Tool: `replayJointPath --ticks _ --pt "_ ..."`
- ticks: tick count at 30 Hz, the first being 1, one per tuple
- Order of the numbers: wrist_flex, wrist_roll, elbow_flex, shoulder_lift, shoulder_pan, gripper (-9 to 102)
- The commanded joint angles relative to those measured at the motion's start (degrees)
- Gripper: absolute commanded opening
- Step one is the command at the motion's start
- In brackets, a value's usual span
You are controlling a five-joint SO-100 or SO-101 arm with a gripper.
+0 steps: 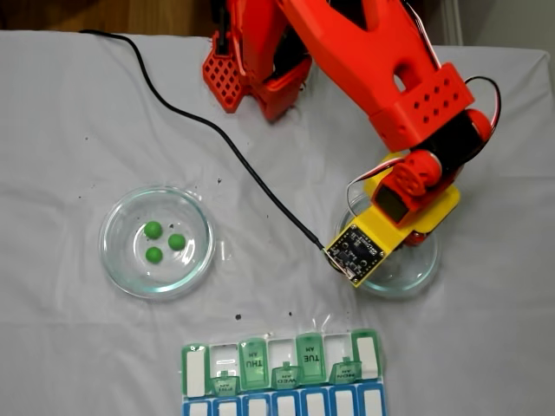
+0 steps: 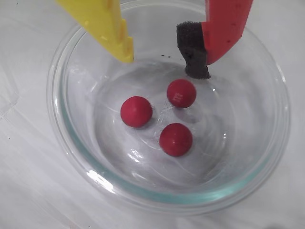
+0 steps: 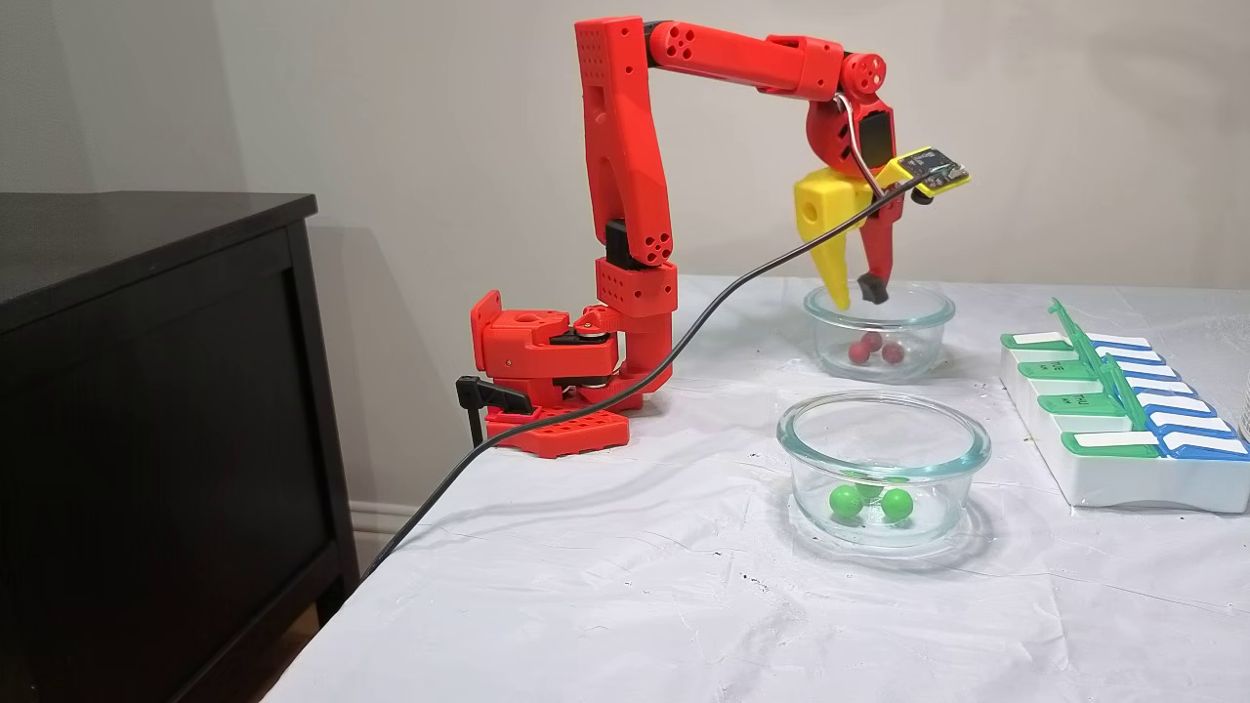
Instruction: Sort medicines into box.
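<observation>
Partly open claw (image 2: 164, 59), one yellow plastic finger and one red finger with a black foam pad (image 2: 193, 50), empty, hanging just above the rim of a round clear glass dish (image 2: 71, 138). Inside that dish, three small dark red ball pills (image 2: 136, 111) clustered near the middle, the 12 o'clock one just below the foam pad, none touched. In a fixed view, second round clear glass dish (image 1: 117, 260) at 9 o'clock on the white-covered bench (image 1: 69, 104), holding three bright green ball pills (image 1: 153, 230) close together. Flat weekly pill organizer (image 1: 282, 364) with translucent green lids at 6 o'clock, well apart from both dishes, several lids standing up. Black cable (image 1: 217, 134) trailing across the bench to the yellow-mounted camera board (image 1: 355, 251).
</observation>
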Motion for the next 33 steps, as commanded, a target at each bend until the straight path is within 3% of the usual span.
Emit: replayJointPath --ticks 1,33 --pt "-0.79 0.35 -0.97 1.58 -0.35 20" --pt "-7.56 3.52 -0.35 -5.01 0.09 22"
